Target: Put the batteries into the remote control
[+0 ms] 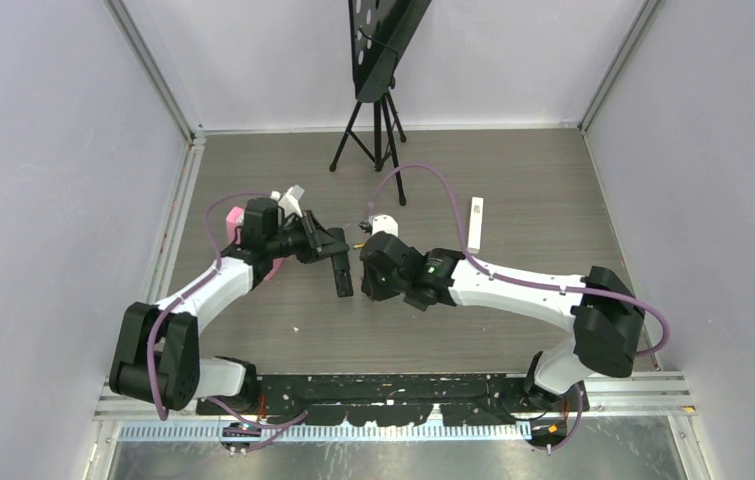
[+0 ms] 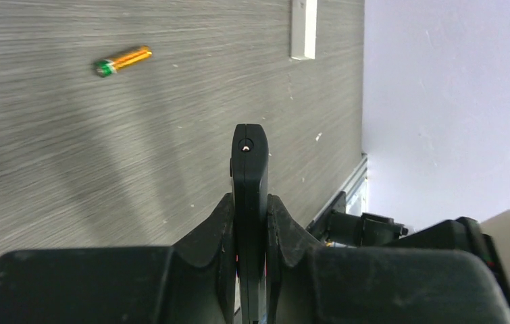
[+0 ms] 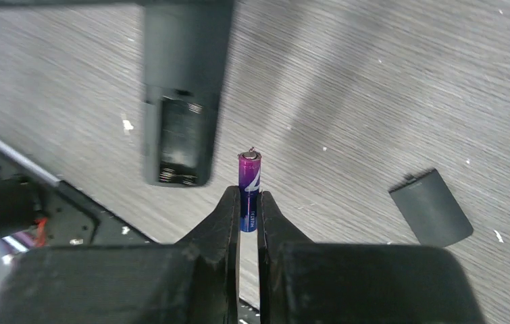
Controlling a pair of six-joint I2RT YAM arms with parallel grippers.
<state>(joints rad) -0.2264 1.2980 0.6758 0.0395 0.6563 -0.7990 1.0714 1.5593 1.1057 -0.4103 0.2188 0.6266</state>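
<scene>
Purple battery (image 3: 250, 172) pinched by tail in right end effector (image 3: 248, 198), near open bay (image 3: 179, 145) of remote control (image 2: 250, 152) clamped in left end effector (image 2: 250, 206) — shallow grip, may pivot when pressed in.

Your right gripper (image 3: 248, 202) pinches the purple battery (image 3: 249, 182) by its lower half, tip pointing away. Just left of it is the black remote (image 3: 181, 101), its battery bay (image 3: 180, 145) open. The loose cover (image 3: 431, 207) lies on the table (image 3: 346, 88), off right.
</scene>
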